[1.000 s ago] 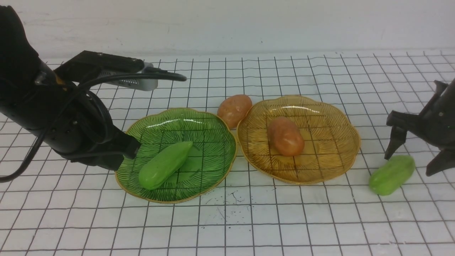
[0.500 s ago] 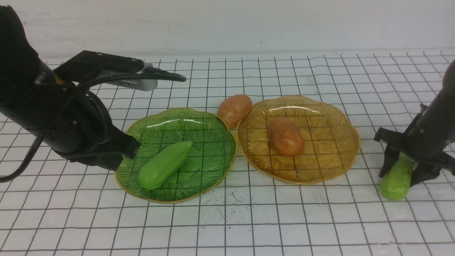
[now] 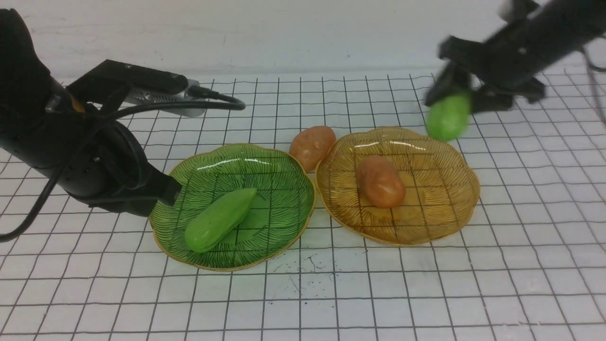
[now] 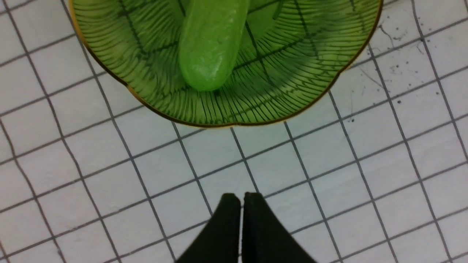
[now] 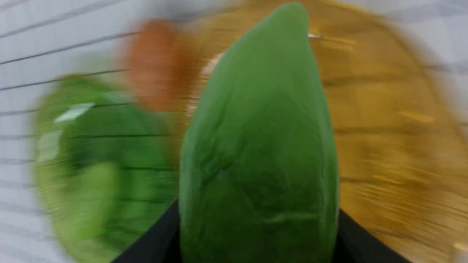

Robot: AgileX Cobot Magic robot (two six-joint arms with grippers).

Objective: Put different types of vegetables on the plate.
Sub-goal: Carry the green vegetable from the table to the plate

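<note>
nearest, a white table (image 3: 303, 308) with a dark grid of lines. on it sits a green plate (image 3: 284, 237), scalloped, ribbed and see-through with a gold edge, holding a smooth, glossy, tapering cucumber (image 3: 218, 220). the left gripper (image 4: 242, 199) has its jaws pressed together, beside that plate. next comes an amber plate (image 3: 454, 222) of the same ribbed make, with a lumpy brown potato (image 3: 380, 182) in it. just behind, between the plates, a rounder potato (image 3: 312, 148) lies on the table. farthest, the right gripper (image 3: 454, 94) pinches a second cucumber (image 3: 447, 118), pointed and shiny, in the air past the amber plate. the step in hand seems to be carrying it to the green plate, beside its match. it would go best held high enough to clear both rims, kept level, lowered into the bare ribbed part and released gently, since slick, rounded sides may roll.
</note>
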